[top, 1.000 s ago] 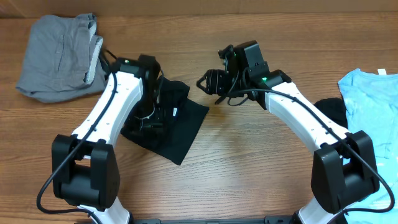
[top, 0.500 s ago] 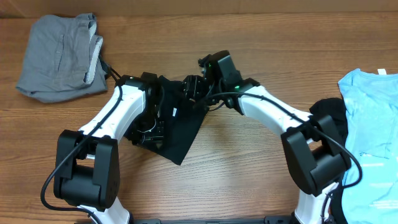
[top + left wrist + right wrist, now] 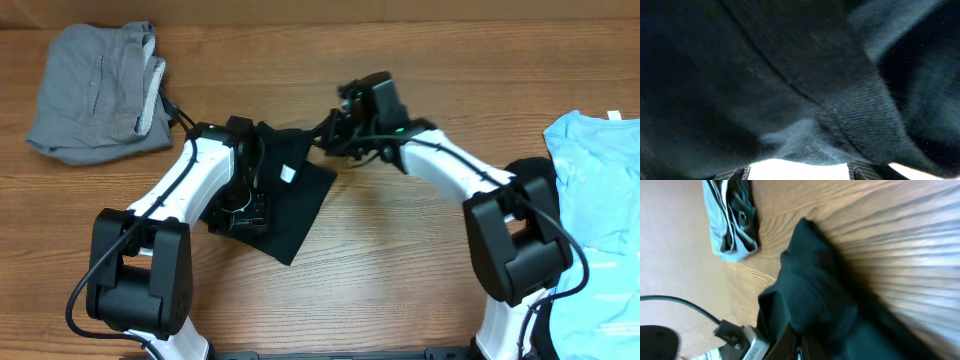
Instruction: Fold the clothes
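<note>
A black T-shirt (image 3: pixel 295 205) lies folded on the table's middle, its white neck label (image 3: pixel 288 173) facing up. My left gripper (image 3: pixel 244 203) hangs low over the shirt's left half. In the left wrist view dark cloth (image 3: pixel 790 80) fills the frame, and the left gripper (image 3: pixel 797 173) has its fingertips (image 3: pixel 860 173) wide apart with a bright gap between them. My right gripper (image 3: pixel 323 137) is at the shirt's upper right edge. In the right wrist view the right gripper (image 3: pixel 799 347) is shut on a bunch of the black cloth (image 3: pixel 812 295).
A grey garment (image 3: pixel 95 90) lies crumpled at the far left, also in the right wrist view (image 3: pixel 732 220). A light blue garment (image 3: pixel 590 180) covers the right edge, with another black garment (image 3: pixel 535 175) beside it. Bare wooden table (image 3: pixel 400 260) lies in front.
My right gripper came left from the table's middle to the shirt's upper edge and shut on the cloth. The left arm stayed over the shirt.
</note>
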{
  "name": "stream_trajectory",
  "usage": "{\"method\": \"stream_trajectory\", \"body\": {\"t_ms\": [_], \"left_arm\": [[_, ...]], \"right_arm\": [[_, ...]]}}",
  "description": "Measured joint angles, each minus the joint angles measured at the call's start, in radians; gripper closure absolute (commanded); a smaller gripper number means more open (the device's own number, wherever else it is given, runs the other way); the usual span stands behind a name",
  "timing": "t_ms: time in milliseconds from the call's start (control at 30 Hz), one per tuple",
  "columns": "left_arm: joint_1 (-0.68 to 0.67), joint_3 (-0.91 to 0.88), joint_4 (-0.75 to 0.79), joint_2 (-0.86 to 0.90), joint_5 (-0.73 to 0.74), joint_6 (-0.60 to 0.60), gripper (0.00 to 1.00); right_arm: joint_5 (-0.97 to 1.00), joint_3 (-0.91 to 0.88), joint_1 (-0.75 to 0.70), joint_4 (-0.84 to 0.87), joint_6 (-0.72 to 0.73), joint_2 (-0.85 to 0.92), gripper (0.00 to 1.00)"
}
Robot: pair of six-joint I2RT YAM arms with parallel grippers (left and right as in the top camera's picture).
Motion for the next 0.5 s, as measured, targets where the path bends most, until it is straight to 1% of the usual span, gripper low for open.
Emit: {"method": "stream_trajectory", "body": {"t_ms": [33,67,133,167,300,500], "left_arm": [[0.000,-0.008,0.015,0.000,0.000,-0.001,0.46],[0.000,-0.016,0.032,0.000,0.000,-0.001,0.56],[0.000,-0.029,0.063,0.000,-0.002,-0.008,0.87],[0.000,-0.032,0.068,0.000,-0.002,-0.008,0.96],[0.000,-0.034,0.056,0.000,0.025,-0.006,0.96],[0.000,-0.028,-0.026,0.000,0.135,0.013,0.96]], "right_arm": [[-0.017,0.000,-0.015,0.000,-0.008,0.000,0.96],[-0.031,0.000,-0.027,0.000,-0.015,0.000,0.96],[-0.056,0.000,-0.041,-0.006,-0.023,0.000,0.96],[-0.069,0.000,-0.042,-0.012,-0.027,0.000,0.96],[-0.098,0.000,-0.039,-0.040,-0.048,0.000,0.96],[-0.109,0.000,-0.037,-0.147,-0.120,0.000,0.96]]}}
